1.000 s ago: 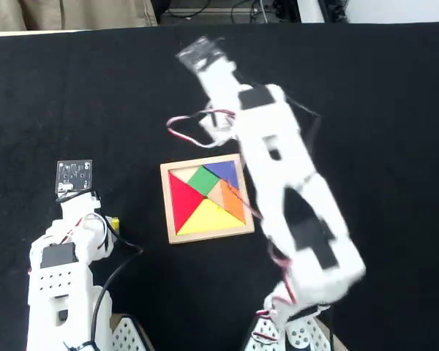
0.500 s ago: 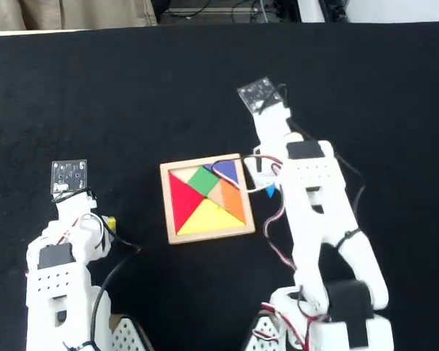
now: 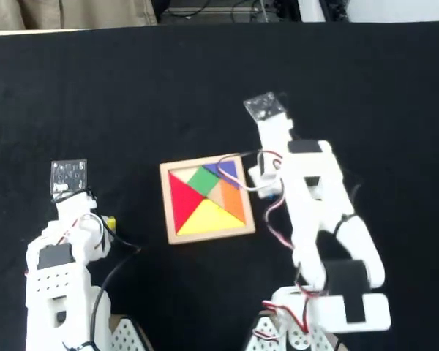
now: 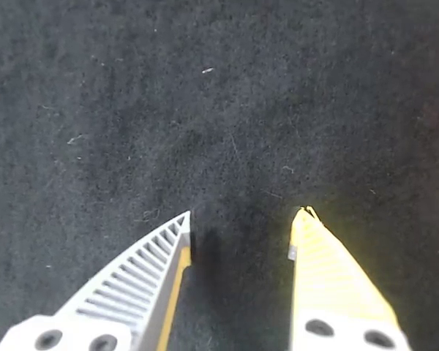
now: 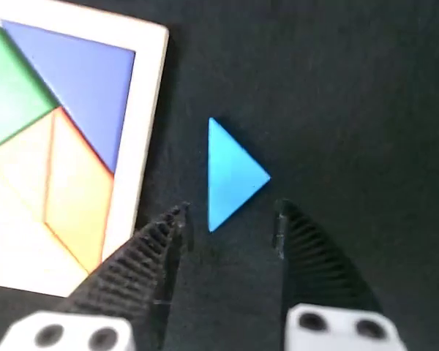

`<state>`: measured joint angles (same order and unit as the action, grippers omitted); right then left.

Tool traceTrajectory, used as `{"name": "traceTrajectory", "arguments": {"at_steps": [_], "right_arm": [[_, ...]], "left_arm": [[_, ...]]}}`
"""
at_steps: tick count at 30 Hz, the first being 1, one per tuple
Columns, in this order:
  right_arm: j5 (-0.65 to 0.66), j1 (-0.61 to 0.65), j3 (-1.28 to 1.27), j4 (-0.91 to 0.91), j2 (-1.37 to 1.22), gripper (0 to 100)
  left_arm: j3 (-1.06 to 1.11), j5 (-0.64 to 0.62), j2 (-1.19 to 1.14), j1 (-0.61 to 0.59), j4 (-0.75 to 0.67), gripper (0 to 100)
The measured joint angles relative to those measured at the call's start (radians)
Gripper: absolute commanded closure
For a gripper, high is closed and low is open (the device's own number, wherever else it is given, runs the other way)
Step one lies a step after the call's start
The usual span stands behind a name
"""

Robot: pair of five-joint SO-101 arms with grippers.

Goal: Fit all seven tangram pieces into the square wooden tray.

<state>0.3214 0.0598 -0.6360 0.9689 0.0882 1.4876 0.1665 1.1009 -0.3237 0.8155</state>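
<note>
With 1 blue triangle [image 5: 230, 175] lying just outside the mid-frame tray [image 3: 207, 238], the right gripper [image 5: 230, 212], jaws spread, likely must pinch it next.

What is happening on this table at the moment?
The right gripper hangs open over a small blue triangle, which lies on the black cloth beside the wooden tray. The tray holds the other coloured pieces. The left gripper is open over bare cloth, apart from the tray.
</note>
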Motion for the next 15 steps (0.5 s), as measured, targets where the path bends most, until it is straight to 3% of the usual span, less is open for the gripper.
{"name": "traceTrajectory", "arguments": {"at_steps": [15], "right_arm": [[0.0,-0.015,0.0,-0.08,-0.064,81.1]], "left_arm": [[0.0,0.0,0.0,0.0,0.0,78]]}}
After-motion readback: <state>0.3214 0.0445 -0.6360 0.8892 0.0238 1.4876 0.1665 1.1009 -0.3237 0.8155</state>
